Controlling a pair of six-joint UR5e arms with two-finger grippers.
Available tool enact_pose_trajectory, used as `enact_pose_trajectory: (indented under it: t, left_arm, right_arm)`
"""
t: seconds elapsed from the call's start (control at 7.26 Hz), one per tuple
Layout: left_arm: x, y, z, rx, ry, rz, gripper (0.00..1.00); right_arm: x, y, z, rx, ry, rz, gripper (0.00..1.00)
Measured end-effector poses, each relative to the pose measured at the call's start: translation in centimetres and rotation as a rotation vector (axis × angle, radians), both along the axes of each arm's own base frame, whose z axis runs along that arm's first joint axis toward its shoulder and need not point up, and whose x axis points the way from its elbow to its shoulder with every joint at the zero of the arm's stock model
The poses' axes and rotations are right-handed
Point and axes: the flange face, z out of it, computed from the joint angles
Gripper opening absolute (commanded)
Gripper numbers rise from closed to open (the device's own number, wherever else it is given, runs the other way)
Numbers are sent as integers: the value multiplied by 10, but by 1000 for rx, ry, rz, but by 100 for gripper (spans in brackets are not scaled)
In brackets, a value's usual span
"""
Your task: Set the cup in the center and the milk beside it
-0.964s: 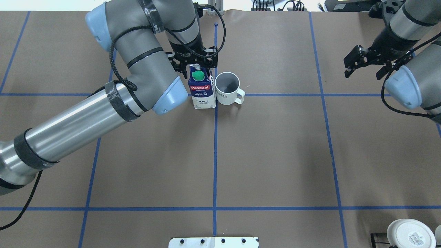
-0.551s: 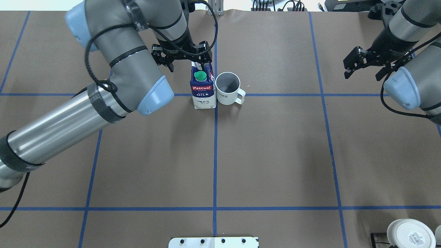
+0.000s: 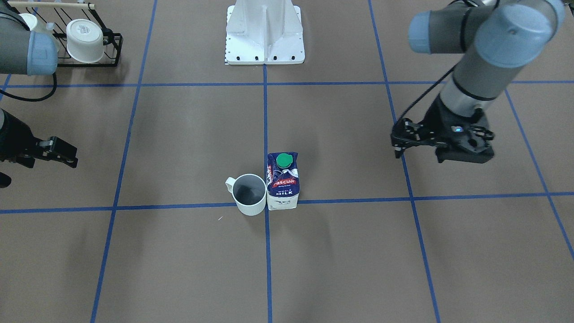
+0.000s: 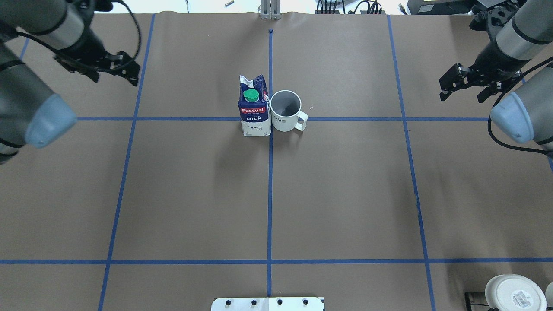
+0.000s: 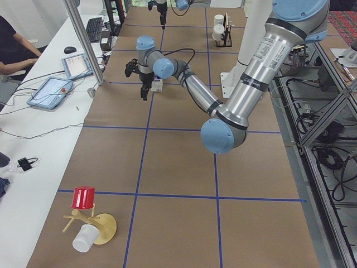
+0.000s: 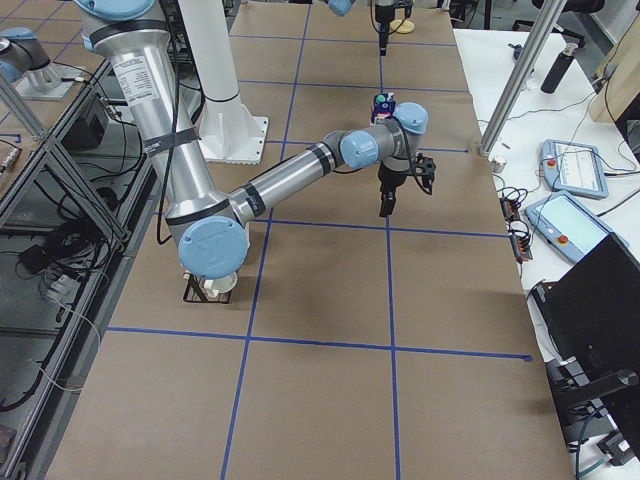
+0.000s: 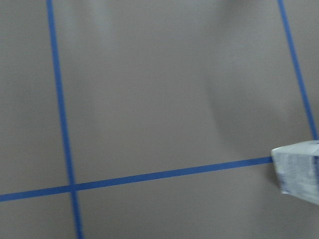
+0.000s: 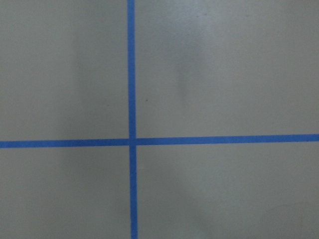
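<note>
The milk (image 4: 255, 110), a blue-and-white Pascual carton with a green cap, stands upright just left of the centre crossing of blue tape (image 4: 270, 140). The cup (image 4: 285, 111), a white mug with a dark grey inside, loop handle and faint dark lettering, stands touching the carton's right side. Both also show in the front-facing view: milk (image 3: 282, 186), cup (image 3: 249, 194). My left gripper (image 4: 114, 74) is open and empty, far to the carton's left. Its wrist view shows only the carton's base corner (image 7: 299, 172). My right gripper (image 4: 462, 93) is open and empty at the far right.
A black rack holding a squat white cup (image 4: 514, 293) stands at the near right corner, also in the front-facing view (image 3: 85, 40). The robot's white base plate (image 4: 268, 303) sits at the near edge. A mug tree with a red cup (image 5: 83, 197) stands at the table's left end.
My left gripper has let go of the milk carton and swung away to the far left. The carton and cup stay put. My right gripper has shifted slightly.
</note>
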Motion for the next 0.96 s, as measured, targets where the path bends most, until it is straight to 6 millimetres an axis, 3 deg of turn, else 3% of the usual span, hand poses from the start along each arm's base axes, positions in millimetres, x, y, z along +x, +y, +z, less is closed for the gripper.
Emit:
enact_pose_trajectory:
  t: [0.41,0.55,0.83,0.96]
  left_arm:
    - [-166,30,167,46,-86,113,99]
    - [-195,40,209,-6,-103,99,99]
    - [-235,58,290,-144,-121,52,99]
    - [-244,63,313,-179,-120,35,99]
  right_arm:
    - [105,12,84,-32,23,77,100]
    - [132,23,110,-55,18,86,100]
    - [169,46,157,-128,27,122,100]
    - [181,54,174,-158,37,141,100]
